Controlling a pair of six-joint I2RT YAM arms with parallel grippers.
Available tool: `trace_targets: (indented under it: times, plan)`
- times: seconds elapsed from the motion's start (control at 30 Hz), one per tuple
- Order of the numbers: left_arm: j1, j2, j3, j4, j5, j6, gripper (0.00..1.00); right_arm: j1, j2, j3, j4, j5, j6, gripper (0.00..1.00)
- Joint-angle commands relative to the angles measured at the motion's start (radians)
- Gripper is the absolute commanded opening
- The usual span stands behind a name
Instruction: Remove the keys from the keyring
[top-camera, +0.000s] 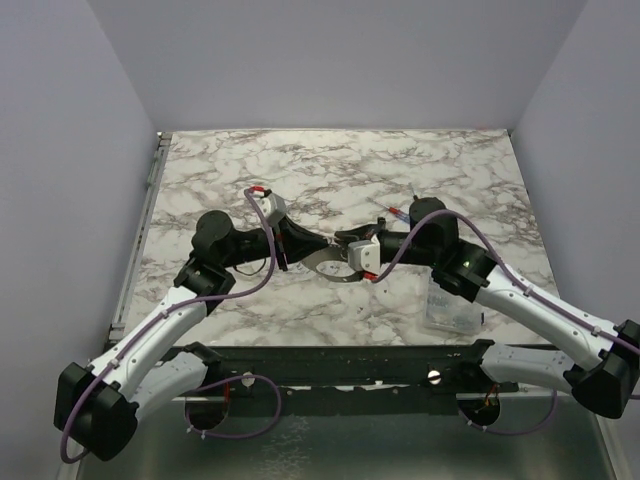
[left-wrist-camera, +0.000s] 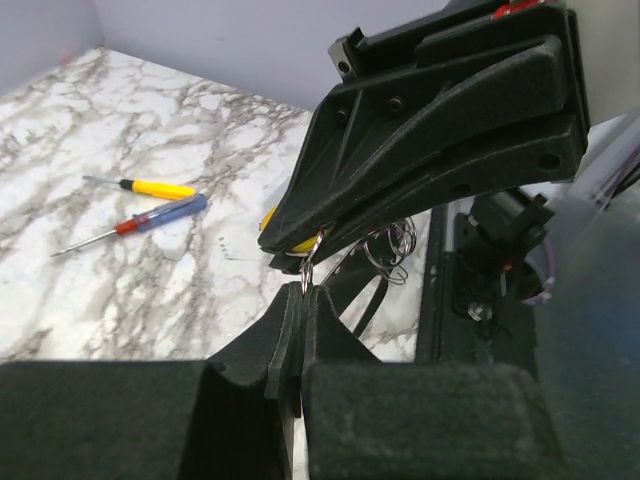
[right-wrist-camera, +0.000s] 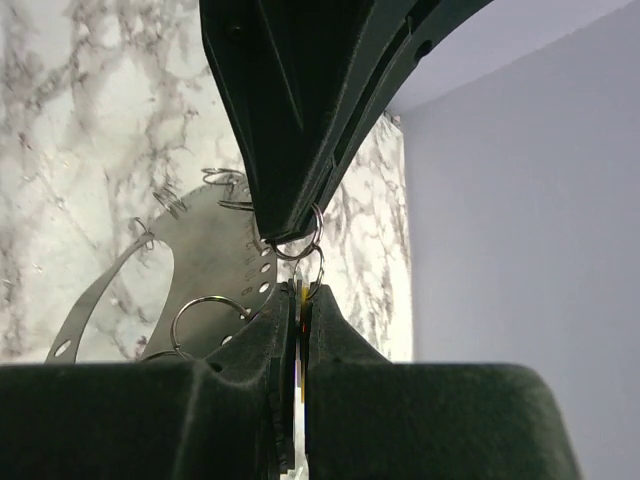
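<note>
Black fingers of the left gripper (left-wrist-camera: 303, 296) fill the near edge of the left wrist view, pressed together on a thin wire loop of the keyring (right-wrist-camera: 215, 255); the right gripper (left-wrist-camera: 288, 243) meets it tip to tip, pinching the small yellow key (left-wrist-camera: 298, 244); both meet over the middle of the marble table (top-camera: 420, 170), the keyring's flat grey tab just beside their tips; a yellow-handled screwdriver (left-wrist-camera: 160, 188) and a red-blue screwdriver (left-wrist-camera: 160, 213) lie side by side, well apart from them; a clear plastic box (top-camera: 450, 305) sits toward the table's near right edge.
</note>
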Motion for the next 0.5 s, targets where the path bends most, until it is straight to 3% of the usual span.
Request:
trace_targets:
  times: [0.0, 0.07, 0.27, 0.47]
  plan:
    - [0.058, 0.020, -0.050, 0.229, 0.030, -0.287, 0.00, -0.016, -0.040, -0.061, 0.058, -0.116, 0.187, 0.01]
    - [0.069, 0.026, -0.068, 0.273, 0.030, -0.348, 0.00, -0.016, -0.058, -0.091, 0.094, -0.134, 0.202, 0.01]
    - [0.064, 0.022, -0.122, 0.283, 0.028, -0.350, 0.00, -0.016, -0.059, -0.092, 0.163, -0.194, 0.259, 0.01]
    - [0.059, 0.003, -0.181, 0.167, 0.030, -0.055, 0.00, -0.023, -0.004, -0.184, 0.203, -0.137, 0.196, 0.01]
